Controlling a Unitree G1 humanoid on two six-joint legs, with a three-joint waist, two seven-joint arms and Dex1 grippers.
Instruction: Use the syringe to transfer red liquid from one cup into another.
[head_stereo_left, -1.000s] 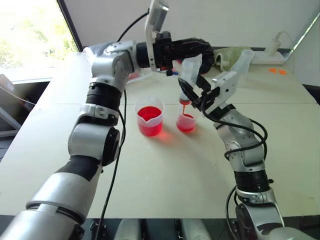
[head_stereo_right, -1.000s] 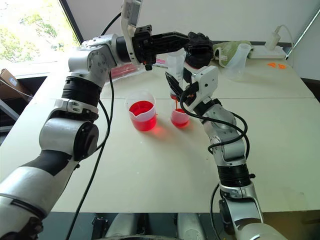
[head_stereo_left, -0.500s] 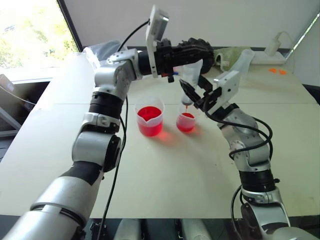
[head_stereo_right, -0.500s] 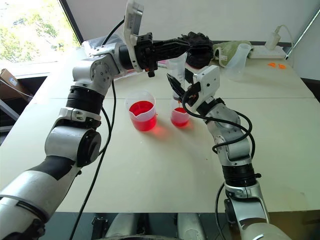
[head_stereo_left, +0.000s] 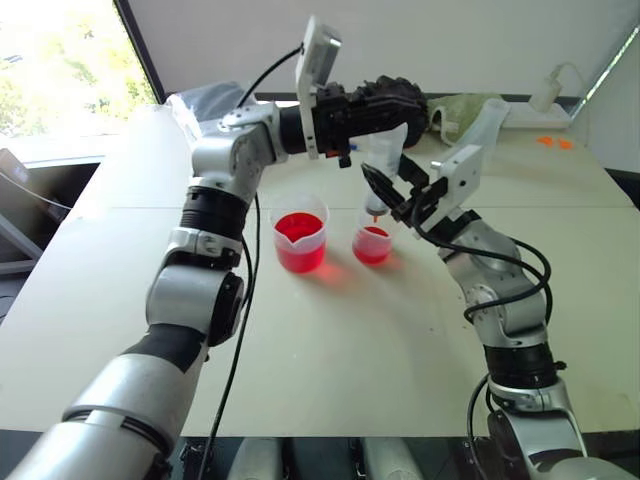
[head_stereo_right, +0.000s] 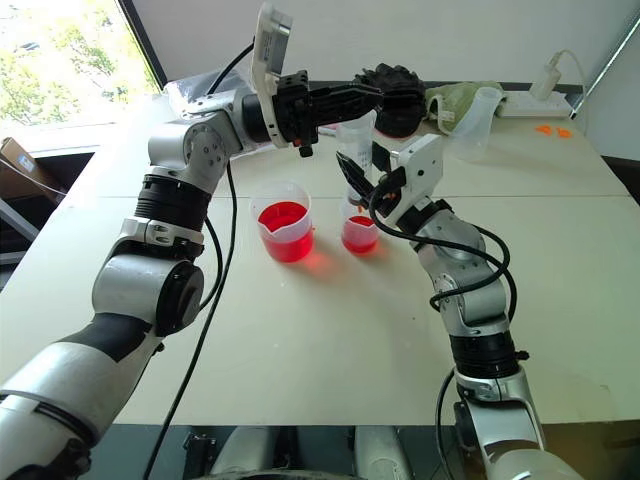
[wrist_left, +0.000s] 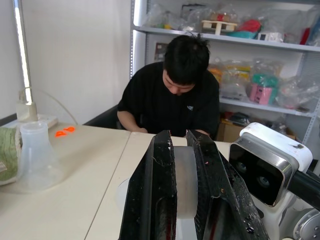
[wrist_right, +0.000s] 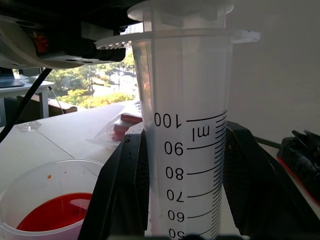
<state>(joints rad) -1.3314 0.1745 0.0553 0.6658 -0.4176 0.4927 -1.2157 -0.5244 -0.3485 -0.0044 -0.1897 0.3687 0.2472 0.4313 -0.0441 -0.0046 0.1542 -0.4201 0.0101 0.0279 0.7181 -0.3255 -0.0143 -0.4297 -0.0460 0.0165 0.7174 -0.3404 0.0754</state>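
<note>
Right gripper (head_stereo_right: 357, 185) clamps the syringe (wrist_right: 187, 145) barrel; left gripper (head_stereo_right: 365, 98) shut on its plunger. Light, rigid, likely wet and slippery.

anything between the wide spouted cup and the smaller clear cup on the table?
Nothing: bare table separates the wide spouted clear cup of red liquid from the smaller clear cup, per both eye views.

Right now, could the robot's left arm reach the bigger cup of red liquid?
Probably not at once: the left gripper is shut on the syringe plunger. The larger cup itself stands uncovered.
</note>
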